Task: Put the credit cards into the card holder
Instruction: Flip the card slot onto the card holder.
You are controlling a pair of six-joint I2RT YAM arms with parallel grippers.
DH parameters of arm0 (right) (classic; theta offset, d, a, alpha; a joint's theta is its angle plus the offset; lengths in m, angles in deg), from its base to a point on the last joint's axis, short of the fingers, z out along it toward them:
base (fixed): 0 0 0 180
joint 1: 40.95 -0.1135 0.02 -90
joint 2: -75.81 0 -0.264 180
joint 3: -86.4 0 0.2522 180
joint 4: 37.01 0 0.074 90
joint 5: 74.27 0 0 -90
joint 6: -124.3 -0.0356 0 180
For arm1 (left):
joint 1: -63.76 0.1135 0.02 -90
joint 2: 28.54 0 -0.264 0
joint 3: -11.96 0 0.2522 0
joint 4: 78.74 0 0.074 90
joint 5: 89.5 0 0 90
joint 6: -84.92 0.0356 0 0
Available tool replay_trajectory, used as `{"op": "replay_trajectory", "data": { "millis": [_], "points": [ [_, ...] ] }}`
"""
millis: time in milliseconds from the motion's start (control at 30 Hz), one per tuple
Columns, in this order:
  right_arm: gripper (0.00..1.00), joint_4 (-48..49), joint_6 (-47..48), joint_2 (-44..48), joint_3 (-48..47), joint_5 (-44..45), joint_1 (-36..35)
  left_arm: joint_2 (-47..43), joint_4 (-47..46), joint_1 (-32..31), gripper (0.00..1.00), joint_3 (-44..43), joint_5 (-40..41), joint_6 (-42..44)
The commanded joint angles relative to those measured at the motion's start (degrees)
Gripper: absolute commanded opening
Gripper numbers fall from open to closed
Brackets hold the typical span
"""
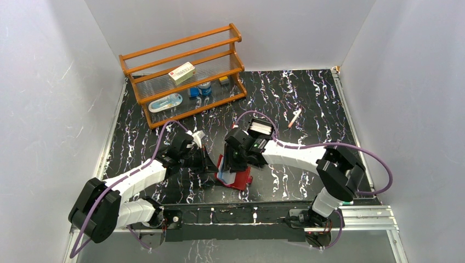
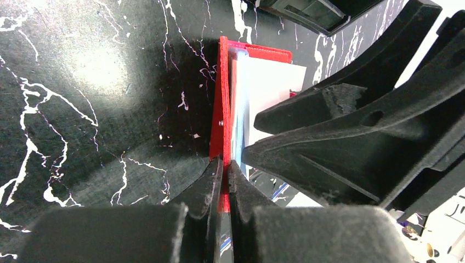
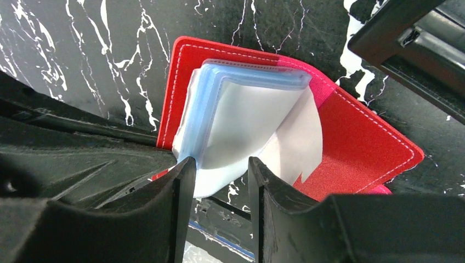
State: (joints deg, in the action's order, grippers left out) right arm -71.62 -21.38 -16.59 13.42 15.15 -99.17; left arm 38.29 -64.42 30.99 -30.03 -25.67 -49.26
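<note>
The red card holder (image 1: pixel 241 179) lies open at the table's near middle, its left cover raised on edge. My left gripper (image 1: pixel 215 164) is shut on that cover's edge, as the left wrist view (image 2: pixel 224 167) shows on the card holder (image 2: pixel 222 109). My right gripper (image 1: pixel 234 161) hangs over the open holder. In the right wrist view the right gripper (image 3: pixel 218 164) is open and straddles the corner of the pale blue clear sleeves (image 3: pixel 241 115). A white card (image 3: pixel 304 137) lies behind the sleeves on the red lining (image 3: pixel 362 148). Orange and gold cards are out of view.
A black plastic tray (image 1: pixel 260 135) holding a white stack stands just behind the right gripper. A wooden rack (image 1: pixel 183 74) with a cream box, bottles and a packet stands at the back left. A pen (image 1: pixel 294 118) lies at the back right.
</note>
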Motion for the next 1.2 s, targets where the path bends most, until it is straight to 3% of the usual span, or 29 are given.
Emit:
{"op": "replay_trajectory", "data": {
  "millis": [0, 500, 567, 700, 867, 1067, 1133, 1167],
  "points": [
    [0.48, -0.3, 0.2, -0.7, -2.5, 1.1, -0.3, -2.0, 0.9, -0.3, 0.0, -0.1, -0.2, -0.2],
    [0.41, -8.6, 2.3, 4.1, 4.8, 9.3, -0.3, -2.4, 3.7, -0.3, 0.0, 0.9, 2.3, -1.1],
    [0.39, -7.8, 2.3, 4.9, 6.3, 9.0, -0.3, -2.7, 3.6, -0.3, 0.07, 1.0, 2.4, -1.9],
    [0.37, -6.7, 2.6, 5.1, 7.4, 8.4, -0.3, -2.7, 2.4, -0.3, 0.31, 1.0, 1.5, -2.9],
    [0.37, -6.1, 3.5, 4.6, 7.2, 8.5, -0.3, -1.9, 0.0, -0.3, 0.46, 1.2, -0.3, -3.2],
    [0.36, -5.7, 4.3, 4.5, 7.3, 8.4, -0.3, 0.1, -0.1, -0.3, 0.53, 0.4, 0.2, -1.9],
    [0.36, -6.1, 4.5, 4.6, 7.4, 8.8, -0.3, 1.3, -0.2, -0.3, 0.51, 0.2, 0.2, -1.5],
    [0.36, -6.4, 4.6, 4.7, 7.5, 9.1, -0.3, 2.0, -0.3, -0.3, 0.46, 0.0, 0.2, -1.2]
  ]
}}
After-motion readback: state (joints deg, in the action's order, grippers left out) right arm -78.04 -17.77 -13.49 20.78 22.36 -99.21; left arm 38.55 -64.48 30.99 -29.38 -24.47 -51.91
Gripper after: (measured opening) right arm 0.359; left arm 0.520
